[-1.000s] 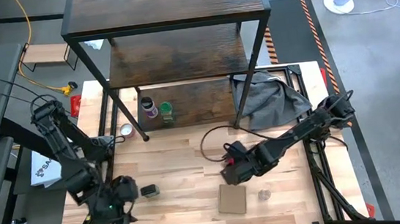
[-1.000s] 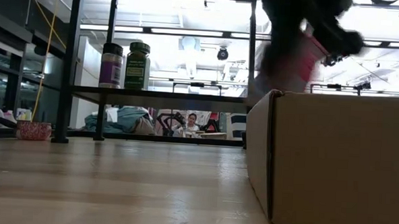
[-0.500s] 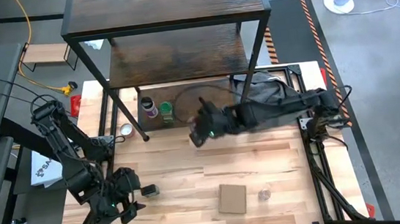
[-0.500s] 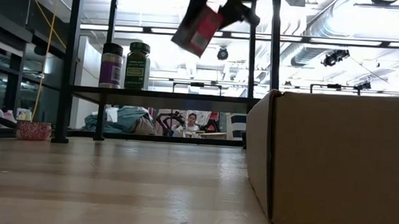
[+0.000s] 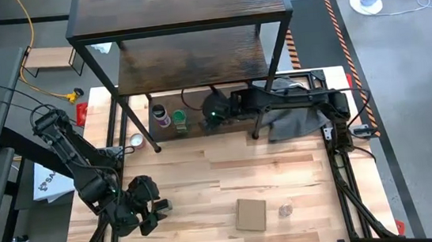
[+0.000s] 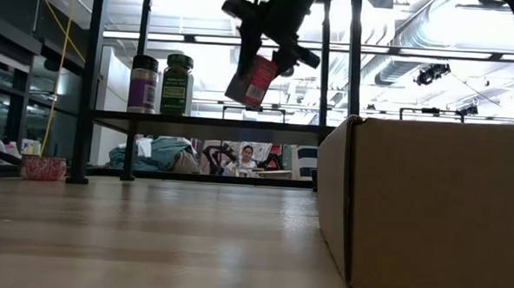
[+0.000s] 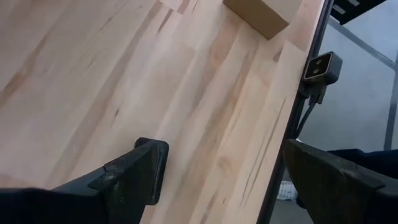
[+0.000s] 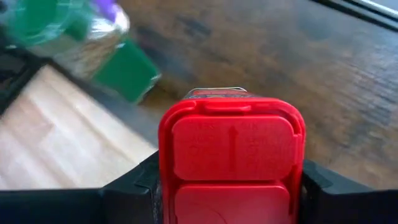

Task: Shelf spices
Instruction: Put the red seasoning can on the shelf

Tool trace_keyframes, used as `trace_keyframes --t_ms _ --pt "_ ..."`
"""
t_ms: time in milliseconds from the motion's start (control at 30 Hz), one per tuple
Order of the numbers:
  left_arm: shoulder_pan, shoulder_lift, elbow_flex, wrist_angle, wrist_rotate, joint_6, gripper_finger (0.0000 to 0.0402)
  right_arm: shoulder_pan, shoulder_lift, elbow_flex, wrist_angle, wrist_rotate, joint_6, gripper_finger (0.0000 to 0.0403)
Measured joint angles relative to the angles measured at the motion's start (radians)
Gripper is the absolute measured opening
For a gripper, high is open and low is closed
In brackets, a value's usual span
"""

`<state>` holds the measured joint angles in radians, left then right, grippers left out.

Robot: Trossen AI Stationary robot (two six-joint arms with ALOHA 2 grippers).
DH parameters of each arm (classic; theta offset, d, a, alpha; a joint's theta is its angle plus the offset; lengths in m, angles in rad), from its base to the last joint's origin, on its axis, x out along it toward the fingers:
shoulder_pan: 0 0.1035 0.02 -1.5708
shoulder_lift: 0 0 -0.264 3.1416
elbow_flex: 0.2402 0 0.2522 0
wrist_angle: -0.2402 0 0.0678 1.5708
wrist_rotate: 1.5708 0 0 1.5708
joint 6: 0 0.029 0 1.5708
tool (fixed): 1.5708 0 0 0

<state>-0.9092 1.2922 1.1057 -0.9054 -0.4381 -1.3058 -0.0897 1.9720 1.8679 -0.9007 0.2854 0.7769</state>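
Rigid and light by its look, the red spice box [image 8: 231, 163] is clamped at its sides by the right gripper [image 6: 263, 40].

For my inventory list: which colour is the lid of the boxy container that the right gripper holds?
Red: the boxy spice container's flip-top lid is bright red, seen best in the right wrist view, between the right gripper's fingers.

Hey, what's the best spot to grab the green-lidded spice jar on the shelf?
Grip the green-lidded jar across its straight body just under the lid, coming level from the table side. It stands upright on the shelf, close beside the purple-labelled jar, so close front-to-back, probably.
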Motion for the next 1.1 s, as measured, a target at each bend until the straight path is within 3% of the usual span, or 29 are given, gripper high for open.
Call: trace_keyframes --t_ms 100,333,533,800,933,1033,1100 --pt "0.000 0.000 0.000 0.002 0.002 -0.011 0.0337 -0.007 0.001 0.000 0.004 0.037 -0.010 0.0198" --pt "0.000 0.000 0.000 0.009 0.010 -0.018 0.0337 -0.008 -0.001 0.000 0.008 0.039 -0.042 0.0317" --pt "0.000 0.000 0.000 0.010 0.009 -0.018 0.0337 -0.008 -0.001 0.000 0.030 0.038 -0.068 0.0334" --pt "0.000 0.000 0.000 0.004 -0.006 -0.011 0.0337 0.022 -0.066 0.013 0.077 0.141 -0.217 0.0324" --pt "0.000 0.000 0.000 -0.010 -0.032 -0.009 0.0337 0.079 -0.100 0.013 -0.032 0.221 -0.180 0.0305" --pt "0.000 0.000 0.000 -0.019 -0.048 -0.005 0.0337 0.140 -0.104 0.014 -0.217 0.363 -0.047 0.0253" --pt "0.000 0.002 0.000 -0.021 -0.063 -0.001 0.0337 0.172 -0.096 -0.010 -0.261 0.403 0.029 0.0191"
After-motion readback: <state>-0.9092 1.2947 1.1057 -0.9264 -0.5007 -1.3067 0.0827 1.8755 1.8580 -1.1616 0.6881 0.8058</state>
